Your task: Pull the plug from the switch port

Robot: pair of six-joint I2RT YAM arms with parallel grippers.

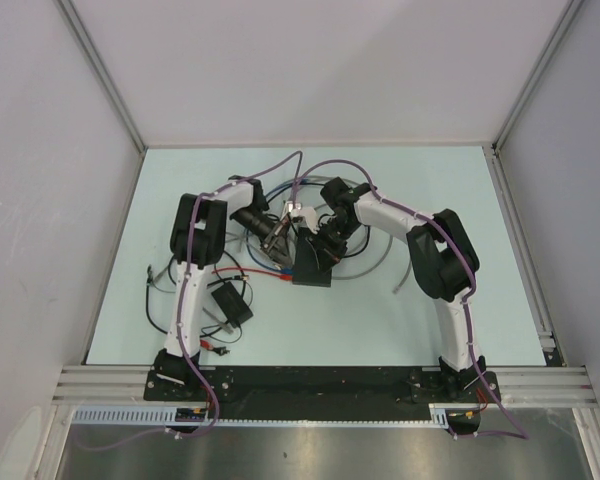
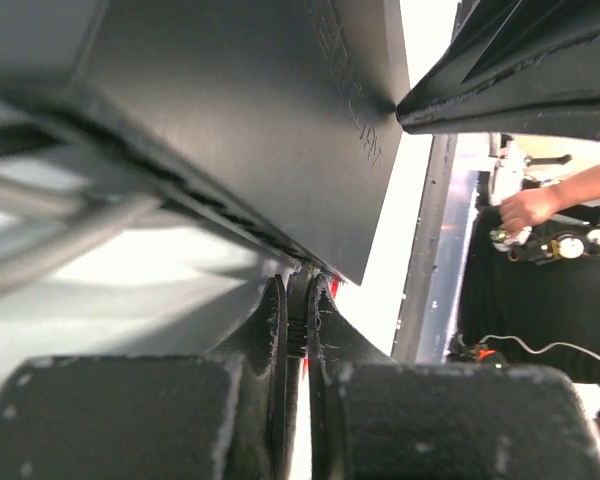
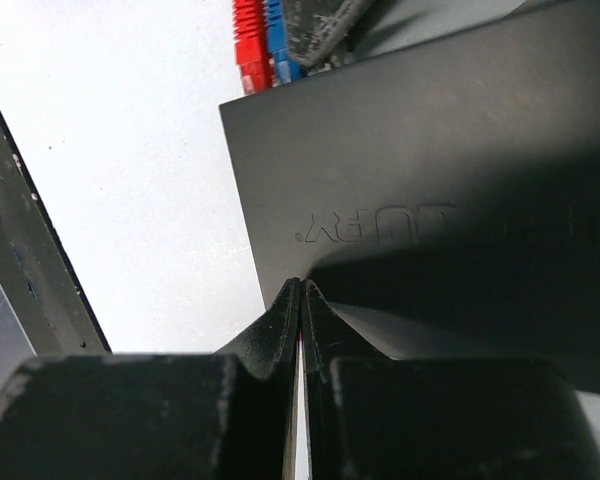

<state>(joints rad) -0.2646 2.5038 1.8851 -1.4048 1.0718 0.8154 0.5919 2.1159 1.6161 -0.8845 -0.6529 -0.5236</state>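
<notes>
The flat dark grey switch box [image 1: 312,268] lies mid-table between both arms. In the right wrist view its lid [image 3: 430,180] fills the right part of the frame, with a red plug [image 3: 248,45] and a blue plug [image 3: 279,42] seated in the port row on its far edge. My left gripper [image 1: 283,256] is at the box's left side. In the left wrist view the left gripper [image 2: 298,300] is shut on a black ribbed plug boot [image 2: 298,315] at the edge of the box [image 2: 230,120]. My right gripper [image 3: 300,292] is shut, its tips against the box's near edge.
Grey, blue and purple cables loop [image 1: 310,195] behind the box. A smaller black box with thin wires [image 1: 230,302] lies at the front left by the left arm. Part of the right gripper [image 2: 520,80] shows at the top right of the left wrist view.
</notes>
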